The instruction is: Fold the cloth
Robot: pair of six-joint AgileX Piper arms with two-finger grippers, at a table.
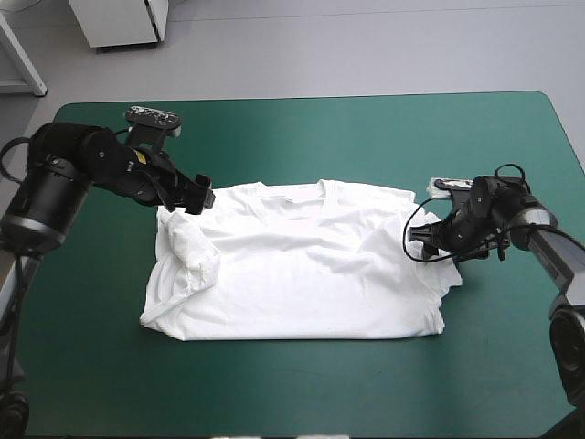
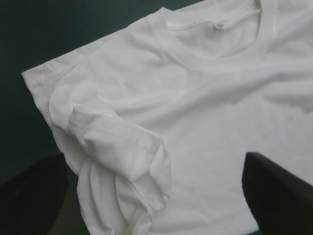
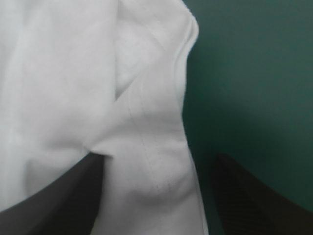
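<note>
white t-shirt (image 1: 302, 265), right pincer (image 3: 157, 164) seemingly astride

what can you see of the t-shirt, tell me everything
The T-shirt is white, soft thin fabric, spread mostly flat on the teal-green cover, ribbed neckline toward the far edge. Its sleeve by the open left gripper is bunched inward; the partly open right gripper straddles the opposite sleeve's edge.

Teal-green table (image 1: 302, 393), white T-shirt (image 1: 302, 274) spread flat

- Table (image 1: 320, 137), teal-green cover, rounded far corners, evenly lit.
- Pale grey floor (image 1: 366, 46) beyond far edge.
- White cabinet (image 1: 119, 20) past far left corner.
</note>
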